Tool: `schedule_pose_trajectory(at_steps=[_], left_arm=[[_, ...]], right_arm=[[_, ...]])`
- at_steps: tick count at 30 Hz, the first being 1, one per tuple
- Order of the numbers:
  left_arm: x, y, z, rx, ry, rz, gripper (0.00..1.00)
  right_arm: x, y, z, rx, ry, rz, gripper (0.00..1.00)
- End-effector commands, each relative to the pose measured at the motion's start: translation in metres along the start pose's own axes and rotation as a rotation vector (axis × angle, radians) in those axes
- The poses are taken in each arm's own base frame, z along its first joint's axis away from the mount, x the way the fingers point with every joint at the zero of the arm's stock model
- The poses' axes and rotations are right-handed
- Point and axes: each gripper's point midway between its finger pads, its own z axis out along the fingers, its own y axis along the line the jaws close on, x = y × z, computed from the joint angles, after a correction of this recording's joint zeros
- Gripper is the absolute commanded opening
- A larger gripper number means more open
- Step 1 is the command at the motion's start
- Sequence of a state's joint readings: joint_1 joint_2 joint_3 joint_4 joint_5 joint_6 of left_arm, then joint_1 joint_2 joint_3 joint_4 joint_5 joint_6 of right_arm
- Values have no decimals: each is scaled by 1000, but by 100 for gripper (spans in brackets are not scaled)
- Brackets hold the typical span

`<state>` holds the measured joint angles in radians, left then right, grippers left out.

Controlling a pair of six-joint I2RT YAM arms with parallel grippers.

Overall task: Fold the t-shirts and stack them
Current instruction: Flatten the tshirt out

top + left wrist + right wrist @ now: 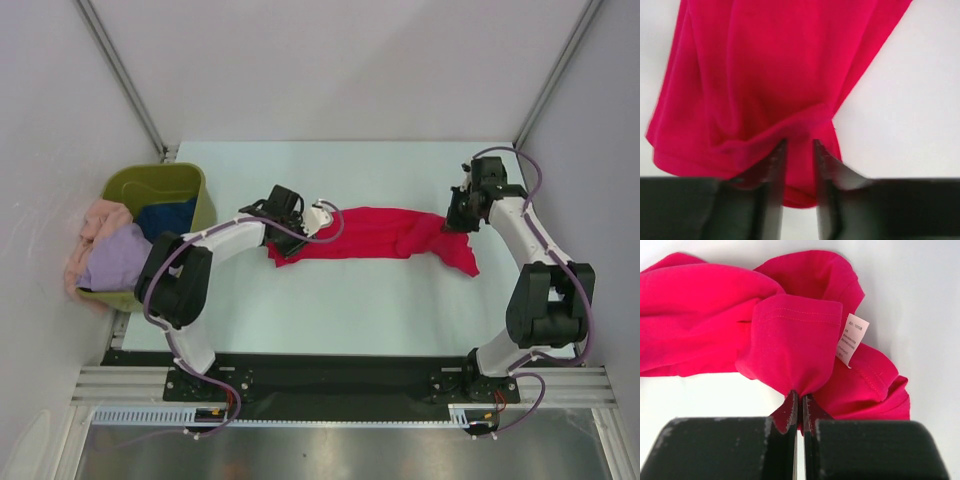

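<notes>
A bright red t-shirt (380, 232) lies stretched out in a loose band across the middle of the table. At its left end my left gripper (325, 215) is down on the hem, and in the left wrist view its jaws (799, 145) stand part way apart with a bunched fold of the red cloth (770, 75) between them. My right gripper (455, 222) is at the shirt's right end. There it (800, 397) is shut on a pinch of red fabric (790, 340) beside the small neck label (852, 337).
An olive-green tub (150, 185) stands at the table's left edge. It holds a lavender t-shirt (115, 260), a peach-pink one (100, 220) spilling over its side, and a dark blue one (165, 215). White walls close in the back and both sides.
</notes>
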<state>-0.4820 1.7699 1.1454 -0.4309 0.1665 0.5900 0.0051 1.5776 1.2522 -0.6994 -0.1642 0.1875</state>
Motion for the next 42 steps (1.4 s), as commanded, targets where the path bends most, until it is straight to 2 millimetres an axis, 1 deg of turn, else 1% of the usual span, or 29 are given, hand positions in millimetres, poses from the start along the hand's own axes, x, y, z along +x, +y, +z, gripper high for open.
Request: schedule_pose_trajectory(at_steps=[1,2,5,6,9,11,12,13,14,16,17,18,19,20,21,22,23,24,26,27,29,30,31,33,34,37,39,40,42], left_arm=[[-23,9,3,-24,-68,-25,26],[-29,11,-1,-30,-81,-39,1],[-48,21,-26,-59,-136,-68,0],[-53,30,-43,-86,-161,-90,0],[-62,53,-80,-138,-227,-182,0],[-73,67,-117,-182,-298,-228,0],[-66,74,-131,-203,-300,-254,0],[-66,76,-141,-215,-312,-258,0],[-69,77,-164,-246,-345,-246,0],[-67,76,-181,-265,-363,-228,0],[-67,64,-182,-216,-366,-185,0],[-66,54,-175,-165,-359,-165,0],[-65,47,-166,-136,-347,-157,8],[-59,40,-151,-116,-318,-171,43],[-62,32,-131,-110,-279,-148,61],[-63,26,-120,-97,-255,-136,77],[-63,25,-100,-96,-223,-152,98],[-70,16,-90,-84,-223,-148,100],[-82,19,-74,-118,-256,-209,100],[-81,20,-61,-149,-234,-221,100],[-90,24,-50,-192,-260,-232,100],[-94,19,-41,-197,-255,-219,100],[-90,19,-26,-212,-224,-216,100],[-87,20,-12,-251,-179,-220,100],[-77,20,1,-260,-138,-248,99],[-69,22,11,-274,-100,-253,93],[-57,18,21,-261,-49,-251,86],[-54,17,23,-254,-35,-251,80],[-40,11,29,-241,20,-248,72]], right_arm=[[-16,5,-19,-2,-74,-5,0],[-17,3,-21,12,-76,-7,0],[-29,3,-35,34,-117,-21,0],[-36,5,-42,33,-140,-29,0],[-48,10,-62,25,-194,-49,0],[-56,14,-80,17,-236,-59,0],[-58,16,-87,14,-254,-65,0],[-60,19,-94,-1,-264,-71,0],[-64,24,-107,-17,-296,-78,0],[-65,31,-118,-49,-321,-87,0],[-65,38,-121,-87,-333,-96,0],[-65,43,-127,-112,-353,-87,0],[-64,46,-128,-132,-357,-82,0],[-65,50,-128,-159,-362,-79,0],[-61,50,-125,-164,-351,-72,0],[-59,51,-123,-168,-345,-57,0],[-57,51,-121,-171,-335,-53,0],[-55,51,-118,-172,-325,-47,0],[-50,51,-114,-181,-303,-38,0],[-46,51,-110,-181,-287,-32,0],[-42,52,-107,-188,-280,-19,0],[-40,51,-105,-189,-276,-12,0],[-37,52,-101,-197,-270,-8,0],[-35,52,-99,-198,-265,-1,0],[-33,51,-98,-189,-259,1,0],[-32,48,-98,-175,-263,-4,0],[-30,46,-97,-168,-256,-14,0],[-31,45,-97,-161,-257,-13,0],[-31,44,-97,-153,-256,-16,0]])
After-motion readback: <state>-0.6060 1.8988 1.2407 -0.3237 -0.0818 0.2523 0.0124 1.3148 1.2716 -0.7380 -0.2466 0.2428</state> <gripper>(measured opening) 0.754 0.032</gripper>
